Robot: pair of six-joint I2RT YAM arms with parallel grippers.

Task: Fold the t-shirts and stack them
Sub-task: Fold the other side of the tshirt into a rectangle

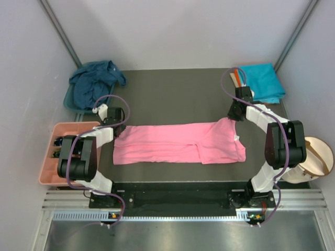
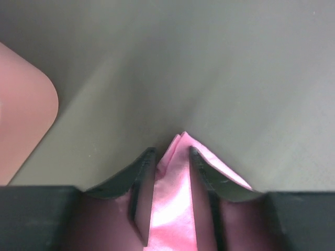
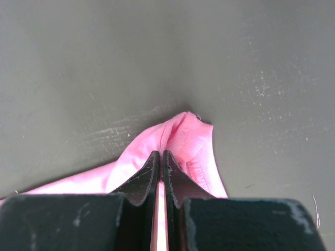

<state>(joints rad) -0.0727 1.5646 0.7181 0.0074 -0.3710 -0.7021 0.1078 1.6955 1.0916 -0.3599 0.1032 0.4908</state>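
A bright pink t-shirt [image 1: 178, 142] lies stretched flat on a dark grey table [image 1: 172, 94], spanning the space between the two grippers. The left gripper [image 2: 171, 152] pinches a pink corner in narrowly parted jaws. The right gripper [image 3: 161, 154] has its jaws almost together on a pink fold. Beyond the left jaws, a navy t-shirt [image 1: 94, 83] fills a teal basin [image 1: 68, 102]. Beyond the right jaws lies a folded turquoise t-shirt [image 1: 264, 81]. Pale walls [image 1: 178, 31] enclose the table.

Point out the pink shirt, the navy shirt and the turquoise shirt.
pink shirt [image 1: 172, 144], top view, middle of its body.
navy shirt [image 1: 91, 86], top view, middle of the heap.
turquoise shirt [image 1: 264, 83], top view, middle of the cloth.
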